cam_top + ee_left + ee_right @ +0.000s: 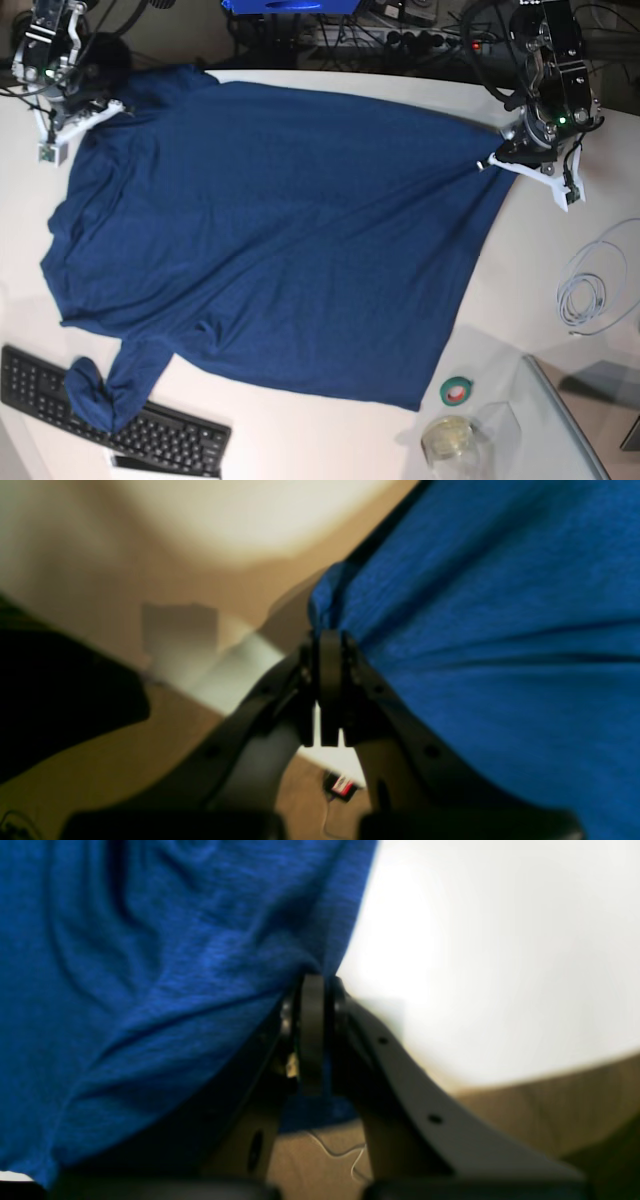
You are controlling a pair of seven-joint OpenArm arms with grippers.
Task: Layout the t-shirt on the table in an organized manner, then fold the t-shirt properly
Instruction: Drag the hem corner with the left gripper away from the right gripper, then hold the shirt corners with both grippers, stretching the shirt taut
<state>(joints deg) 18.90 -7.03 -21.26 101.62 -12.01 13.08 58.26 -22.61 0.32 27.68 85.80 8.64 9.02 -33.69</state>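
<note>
Two claws clenched on the t-shirt (270, 230) — it lies spread across the white bench (330, 430).
Left claw (330, 635) pinches the fabric edge at the far corner; right claw (312, 982) pinches the opposite far corner; one sleeve lies bunched on the black keyboard (160, 435); green tape roll (457, 391) sits near the hem.

Lab bench: keyboard (120, 420), cable coil (590, 290).

You had one t-shirt (270, 230) on one table (540, 290), and two grippers, the left gripper (492, 160) and the right gripper (112, 104). There was also one keyboard (60, 395), one roll of green tape (457, 391), one coiled white cable (592, 292) and one clear jar (447, 438).
</note>
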